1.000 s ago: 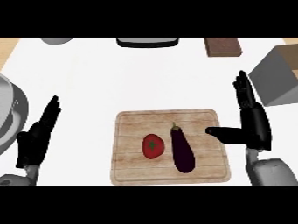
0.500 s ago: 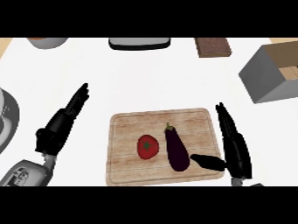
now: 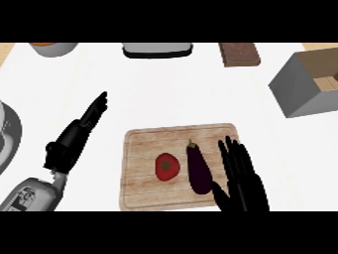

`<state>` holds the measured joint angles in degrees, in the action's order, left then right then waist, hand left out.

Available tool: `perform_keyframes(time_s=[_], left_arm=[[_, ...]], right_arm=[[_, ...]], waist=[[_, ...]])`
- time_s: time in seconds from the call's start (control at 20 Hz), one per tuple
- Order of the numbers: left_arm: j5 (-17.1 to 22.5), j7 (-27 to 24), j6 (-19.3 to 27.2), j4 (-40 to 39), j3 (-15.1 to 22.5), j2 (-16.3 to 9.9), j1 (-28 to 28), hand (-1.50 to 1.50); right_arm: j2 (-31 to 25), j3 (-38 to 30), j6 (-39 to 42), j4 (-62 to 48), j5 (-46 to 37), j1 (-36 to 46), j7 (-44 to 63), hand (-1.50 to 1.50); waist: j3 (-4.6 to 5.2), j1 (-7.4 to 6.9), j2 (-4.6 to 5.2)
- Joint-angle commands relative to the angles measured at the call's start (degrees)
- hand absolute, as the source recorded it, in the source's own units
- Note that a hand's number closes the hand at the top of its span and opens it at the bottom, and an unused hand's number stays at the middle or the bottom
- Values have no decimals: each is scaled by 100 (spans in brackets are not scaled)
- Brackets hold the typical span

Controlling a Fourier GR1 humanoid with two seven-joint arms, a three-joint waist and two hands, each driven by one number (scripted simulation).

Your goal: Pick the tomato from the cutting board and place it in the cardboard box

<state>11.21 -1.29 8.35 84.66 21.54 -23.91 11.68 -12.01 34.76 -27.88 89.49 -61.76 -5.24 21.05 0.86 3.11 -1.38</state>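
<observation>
Red, round and probably smooth and soft, the tomato point(image 3: 167, 166) lay mid-board on the wooden cutting board point(image 3: 139, 171), best cupped around its sides by the open, straight-fingered right robot hand point(image 3: 239, 174).

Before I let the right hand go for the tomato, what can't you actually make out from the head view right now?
- Right hand: wrist and forearm cut off by the lower edge; whether it touches the eggplant beside it is unclear.
- Cardboard box: right part cut off by the right edge; its inside is mostly hidden by its near wall.
- Cutting board: its right strip is hidden under the right hand.
- Tomato: fully visible, untouched.
</observation>
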Motion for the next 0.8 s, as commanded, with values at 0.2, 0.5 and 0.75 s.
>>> perform_keyframes(time_s=[0.2,0.5,0.75], left_arm=[[-35,81,-40,156,71,78,60,0],[-86,419,-208,72,52,176,529,0],[-85,253,-286,-132,-92,221,505,0]], right_arm=[[1163,1324,2596,1451,-1258,-244,2515,-150],[1183,2101,3655,2194,-670,652,4702,-150],[1171,2271,3428,1990,-332,1056,5163,-150]], waist=[[-45,-195,65],[-77,-317,139],[-79,-316,146]])
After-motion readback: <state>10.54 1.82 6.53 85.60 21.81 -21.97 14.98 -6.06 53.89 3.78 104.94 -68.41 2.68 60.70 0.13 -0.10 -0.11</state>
